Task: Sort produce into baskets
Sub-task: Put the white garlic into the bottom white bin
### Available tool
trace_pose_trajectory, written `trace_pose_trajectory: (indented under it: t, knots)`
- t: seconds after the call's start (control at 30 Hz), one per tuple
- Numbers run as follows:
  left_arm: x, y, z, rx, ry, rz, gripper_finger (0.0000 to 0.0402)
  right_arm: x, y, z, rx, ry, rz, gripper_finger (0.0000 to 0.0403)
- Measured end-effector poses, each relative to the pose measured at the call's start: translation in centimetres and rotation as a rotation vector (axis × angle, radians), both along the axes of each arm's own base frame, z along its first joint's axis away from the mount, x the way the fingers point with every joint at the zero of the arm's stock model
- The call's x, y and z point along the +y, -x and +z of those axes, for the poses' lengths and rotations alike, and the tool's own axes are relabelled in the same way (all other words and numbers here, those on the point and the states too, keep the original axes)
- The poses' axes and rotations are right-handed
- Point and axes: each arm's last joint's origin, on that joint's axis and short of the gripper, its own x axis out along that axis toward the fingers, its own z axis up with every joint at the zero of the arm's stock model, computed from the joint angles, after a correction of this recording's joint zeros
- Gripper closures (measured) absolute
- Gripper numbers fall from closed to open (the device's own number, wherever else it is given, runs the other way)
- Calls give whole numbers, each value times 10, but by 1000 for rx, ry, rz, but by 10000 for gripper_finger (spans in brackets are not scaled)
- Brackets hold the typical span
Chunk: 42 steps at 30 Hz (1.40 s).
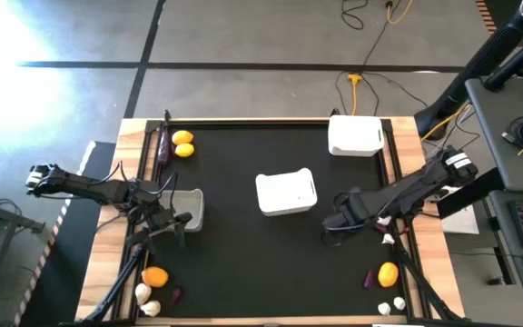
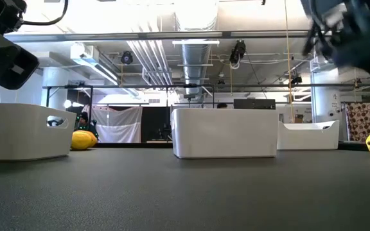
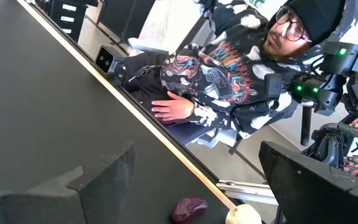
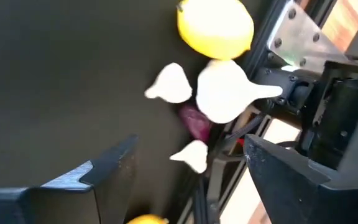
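Right end effector (image 4: 185, 180) hangs open over unlabelled garlic bulbs (image 4: 225, 93).

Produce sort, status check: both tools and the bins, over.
Left tool open just in front of the left bin. Right tool open, empty, right of the centre bin. Produce still at the table corners, lemon near right. Nothing blocking.

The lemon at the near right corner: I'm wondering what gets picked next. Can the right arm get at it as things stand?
Probably yes. The right tool hangs open above bare mat, and the lemon lies uncovered nearby, though garlic bulbs crowd it.
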Motion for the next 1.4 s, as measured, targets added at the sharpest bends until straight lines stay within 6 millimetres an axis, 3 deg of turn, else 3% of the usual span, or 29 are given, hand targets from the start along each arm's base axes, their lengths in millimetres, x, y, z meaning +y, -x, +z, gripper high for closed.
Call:
trace_pose_trajectory:
  t: [0.3,0.47,1.13,1.4]
  knots:
    - [0,0,0,2,0,0,75,-18,13,-56,-19,-86,3,108]
    - [0,0,0,2,0,0,75,-27,19,-71,-18,-111,-22,118]
    - [0,0,0,2,0,0,75,-31,20,-80,-50,-106,-31,224]
    - [0,0,0,2,0,0,75,-27,2,-74,-181,-145,-28,287]
